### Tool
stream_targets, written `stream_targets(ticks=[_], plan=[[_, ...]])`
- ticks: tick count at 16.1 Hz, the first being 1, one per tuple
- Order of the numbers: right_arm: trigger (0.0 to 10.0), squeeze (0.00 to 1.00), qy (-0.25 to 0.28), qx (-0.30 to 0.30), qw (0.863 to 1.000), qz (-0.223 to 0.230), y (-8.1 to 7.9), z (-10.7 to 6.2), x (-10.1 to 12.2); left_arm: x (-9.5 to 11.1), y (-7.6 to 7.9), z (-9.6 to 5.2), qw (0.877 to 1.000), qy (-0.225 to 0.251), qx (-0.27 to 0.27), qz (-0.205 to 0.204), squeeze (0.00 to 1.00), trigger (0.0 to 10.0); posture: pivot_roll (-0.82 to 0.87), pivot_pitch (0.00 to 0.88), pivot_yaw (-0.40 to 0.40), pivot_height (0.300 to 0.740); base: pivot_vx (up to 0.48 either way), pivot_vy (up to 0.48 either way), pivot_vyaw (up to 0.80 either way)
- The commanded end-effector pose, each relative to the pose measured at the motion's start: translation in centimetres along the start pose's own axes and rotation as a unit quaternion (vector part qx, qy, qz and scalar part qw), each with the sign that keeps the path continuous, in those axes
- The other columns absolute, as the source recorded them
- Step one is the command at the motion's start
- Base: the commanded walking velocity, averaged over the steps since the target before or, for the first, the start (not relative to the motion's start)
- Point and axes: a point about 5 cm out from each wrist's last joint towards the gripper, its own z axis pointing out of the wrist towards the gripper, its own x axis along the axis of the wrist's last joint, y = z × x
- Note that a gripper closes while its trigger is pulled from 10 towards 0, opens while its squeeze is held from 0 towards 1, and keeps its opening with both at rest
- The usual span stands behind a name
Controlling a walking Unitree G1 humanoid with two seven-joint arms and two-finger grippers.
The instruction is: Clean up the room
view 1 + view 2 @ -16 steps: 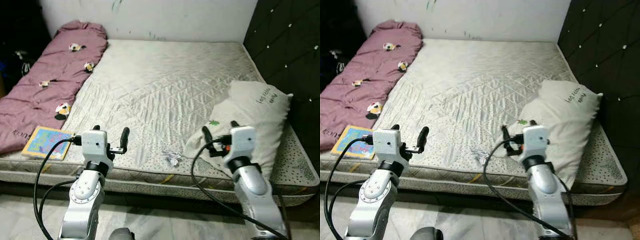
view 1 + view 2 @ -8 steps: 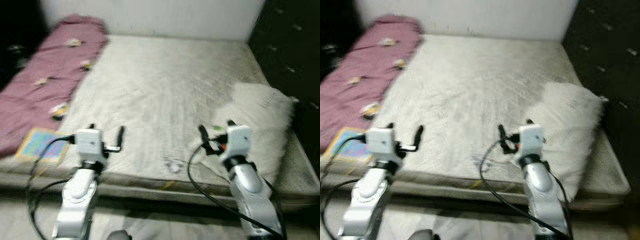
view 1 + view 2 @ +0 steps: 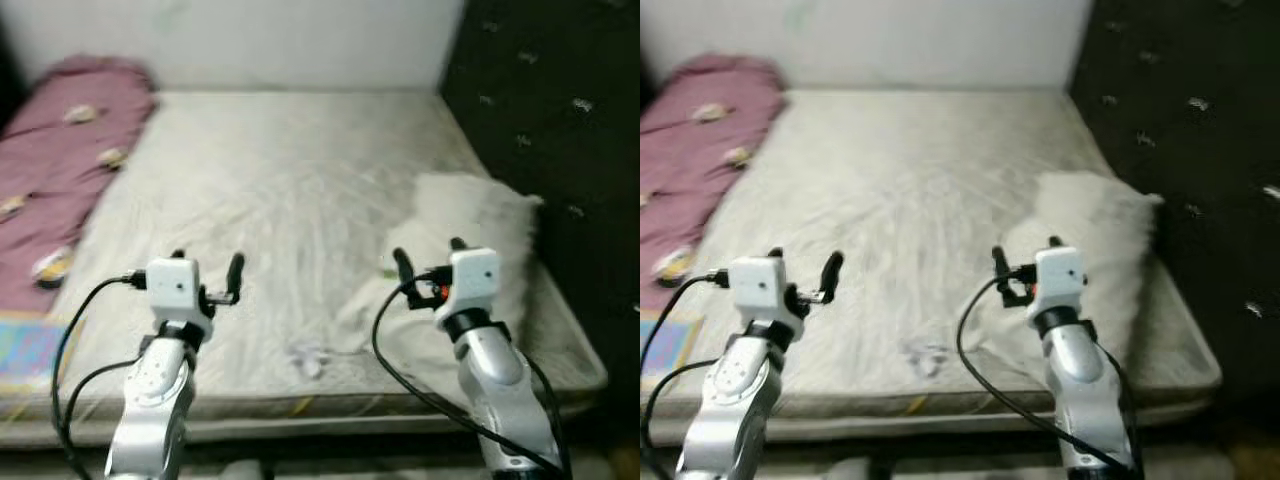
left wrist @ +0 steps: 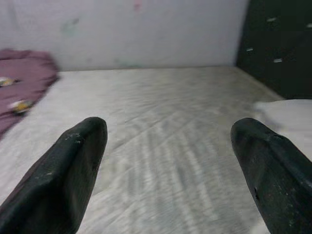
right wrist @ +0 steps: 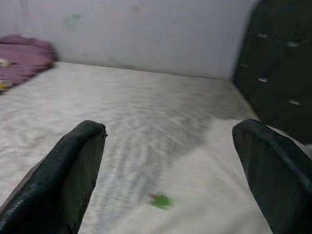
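A crumpled scrap of white paper (image 3: pixel 307 362) lies near the front edge of the bare grey mattress (image 3: pixel 280 170). A white pillow (image 3: pixel 470 215) rests on the mattress's right side beside the dark headboard. A colourful book (image 3: pixel 22 345) lies at the front left, below a pink quilt (image 3: pixel 55 150). My left gripper (image 3: pixel 207 265) is open and empty above the front of the mattress, left of the paper. My right gripper (image 3: pixel 428 255) is open and empty too, held over the pillow's near corner. The right wrist view shows a green mark (image 5: pixel 161 200) on the pillow.
A black tufted headboard (image 3: pixel 550 120) runs along the right side of the bed. A pale wall (image 3: pixel 250 40) closes off the far end. The mattress's front edge (image 3: pixel 300 405) lies just below my arms. The picture is blurred.
The whole picture has shifted left, so the camera has swung right; more of the headboard shows and less of the quilt. Both arms hold the same raised, open pose.
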Motion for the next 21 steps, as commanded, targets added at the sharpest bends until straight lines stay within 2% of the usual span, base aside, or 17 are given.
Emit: stream_targets(ticks=[1,6,9,12,14,20,21], plan=[[10.0,0.00,-0.003,-0.010,1.000,0.001,0.55,-0.14,-0.01,-0.07,0.24,-0.05,1.000,-0.005,-0.002,-0.013,0.00,10.0,0.01,0.000,-0.019,0.740,0.000,0.480,0.00],[10.0,0.00,-0.005,-0.017,1.000,0.005,0.60,-0.07,-0.02,0.00,0.25,0.01,1.000,-0.008,-0.010,-0.020,0.00,10.0,0.01,0.000,-0.017,0.740,0.000,0.480,-0.50],[10.0,0.00,-0.006,-0.018,1.000,0.005,0.63,-0.05,-0.01,0.09,0.30,0.03,0.999,-0.010,-0.016,-0.026,0.00,10.0,0.01,0.000,-0.016,0.740,0.000,0.480,0.00],[10.0,0.00,-0.007,-0.018,1.000,0.004,0.58,-0.04,-0.04,0.41,-0.02,0.00,1.000,0.007,-0.004,0.003,0.00,10.0,0.02,0.000,-0.017,0.740,0.000,0.480,0.00],[10.0,0.00,-0.007,-0.017,1.000,0.004,0.58,-0.05,-0.07,0.13,-0.34,-0.16,1.000,-0.008,0.019,-0.015,0.00,10.0,0.02,0.000,-0.017,0.740,0.000,0.000,0.00],[10.0,0.00,-0.011,-0.016,1.000,0.003,0.59,-0.11,-0.25,0.05,0.10,-0.36,0.999,-0.022,0.008,-0.027,0.00,10.0,0.02,0.000,-0.020,0.740,0.000,0.000,0.00],[10.0,0.00,-0.011,-0.016,1.000,0.002,0.60,-0.14,-0.28,-0.11,0.27,-0.49,0.998,-0.034,-0.005,-0.055,0.00,10.0,0.02,0.000,-0.020,0.740,0.000,0.000,0.00]])
